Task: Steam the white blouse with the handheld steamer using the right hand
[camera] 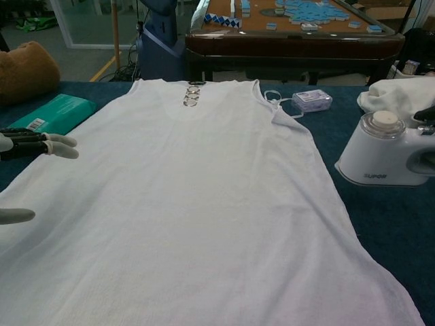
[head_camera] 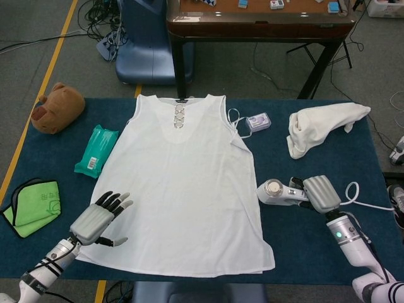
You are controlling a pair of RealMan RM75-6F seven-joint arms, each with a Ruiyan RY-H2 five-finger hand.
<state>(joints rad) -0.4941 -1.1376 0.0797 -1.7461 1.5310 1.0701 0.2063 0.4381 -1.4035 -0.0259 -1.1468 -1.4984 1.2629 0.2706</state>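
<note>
The white blouse (head_camera: 178, 183) (camera: 183, 197) lies flat on the blue table, neckline at the far side. My right hand (head_camera: 320, 193) grips the handle of the white handheld steamer (head_camera: 276, 192) (camera: 382, 159), which is off the blouse, just past its right edge above the bare table. Its cord (head_camera: 363, 197) trails to the right. In the chest view the steamer body and my dark fingertips show at the right border. My left hand (head_camera: 96, 218) (camera: 30, 145) hovers with its fingers spread over the blouse's lower left edge, holding nothing.
A crumpled white cloth (head_camera: 320, 128) and a small white box (head_camera: 259, 121) lie at the far right. On the left are a green wipes packet (head_camera: 97, 150), a brown plush toy (head_camera: 57, 107) and a green cloth (head_camera: 35, 206). A wooden table (head_camera: 259, 19) stands behind.
</note>
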